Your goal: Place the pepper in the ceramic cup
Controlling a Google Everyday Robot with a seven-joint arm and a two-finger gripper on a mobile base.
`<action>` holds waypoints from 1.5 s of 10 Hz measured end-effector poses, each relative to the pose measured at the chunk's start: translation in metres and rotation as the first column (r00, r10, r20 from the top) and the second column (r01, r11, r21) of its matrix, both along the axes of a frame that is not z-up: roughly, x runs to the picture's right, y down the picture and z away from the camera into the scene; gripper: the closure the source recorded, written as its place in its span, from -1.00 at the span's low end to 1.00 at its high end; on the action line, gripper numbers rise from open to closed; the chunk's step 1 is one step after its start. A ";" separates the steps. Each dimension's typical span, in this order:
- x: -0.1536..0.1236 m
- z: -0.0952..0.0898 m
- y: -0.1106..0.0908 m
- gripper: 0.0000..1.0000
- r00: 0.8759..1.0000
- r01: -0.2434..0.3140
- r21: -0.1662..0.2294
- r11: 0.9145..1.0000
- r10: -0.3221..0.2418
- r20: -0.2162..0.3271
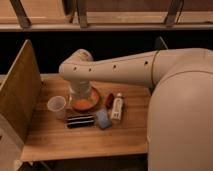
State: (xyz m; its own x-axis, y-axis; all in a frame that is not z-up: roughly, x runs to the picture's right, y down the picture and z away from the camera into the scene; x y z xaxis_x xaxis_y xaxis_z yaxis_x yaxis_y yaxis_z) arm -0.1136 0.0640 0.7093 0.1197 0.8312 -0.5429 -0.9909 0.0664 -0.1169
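The pepper (109, 99), small and dark red, lies on the wooden table just right of an orange bowl. The ceramic cup (56, 105), pale and plain, stands upright at the table's left, left of that bowl. My arm reaches in from the right and bends down, so the gripper (80, 93) hangs over the bowl's left part, between cup and pepper. It looks open with nothing in it, and its fingertips are partly hidden against the bowl.
The orange bowl (88, 104) sits mid-table. A white bottle lies right of the pepper. A blue block (103, 119) and a dark striped packet (80, 121) lie nearer the front edge. A wooden panel (20, 92) walls the left side.
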 end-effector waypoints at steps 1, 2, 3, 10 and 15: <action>-0.001 0.004 -0.014 -0.30 1.000 0.019 0.055 0.998 -0.020 0.015; -0.005 0.009 -0.038 -0.30 0.997 0.055 0.139 0.989 -0.062 0.043; -0.011 0.013 -0.059 -0.30 0.992 0.090 0.213 0.973 -0.107 0.068; -0.012 0.019 -0.101 -0.30 0.983 0.111 0.349 0.930 -0.155 0.100; 0.025 0.057 -0.111 -0.30 0.991 -0.001 0.369 0.930 -0.049 0.127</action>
